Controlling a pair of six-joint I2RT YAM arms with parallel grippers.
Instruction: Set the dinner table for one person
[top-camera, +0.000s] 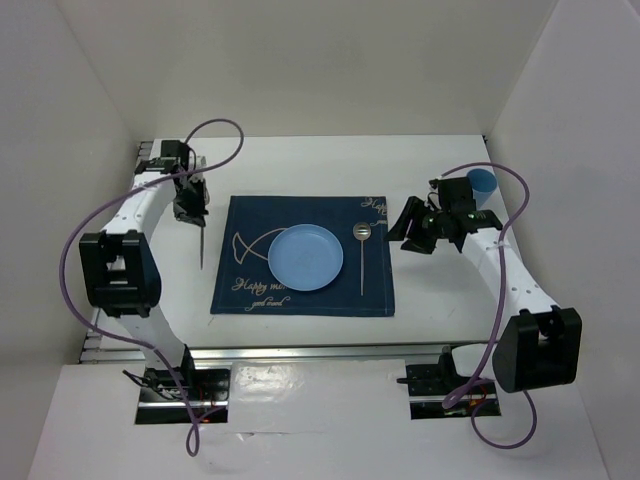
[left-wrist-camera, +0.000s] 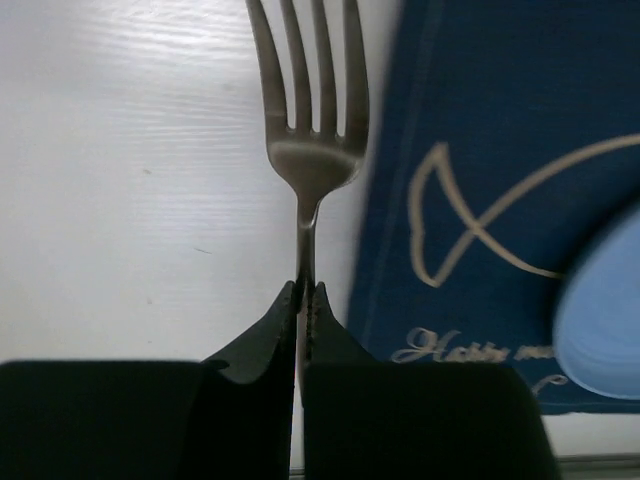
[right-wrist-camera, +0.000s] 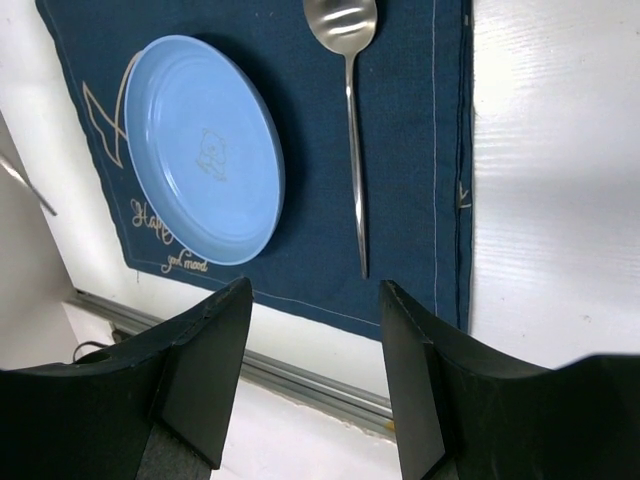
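Note:
On the white dinner table lies a navy placemat with a fish outline. It carries a light blue plate and, to the plate's right, a silver spoon. My left gripper is shut on the handle of a silver fork just left of the placemat. In the left wrist view the fork sticks out past the closed gripper, tines forward. My right gripper stands open and empty off the placemat's right edge. The right wrist view shows the gripper, plate and spoon.
A small blue cup stands at the far right of the table, behind the right arm. An aluminium rail runs along the near edge. White walls close in the left, right and back sides.

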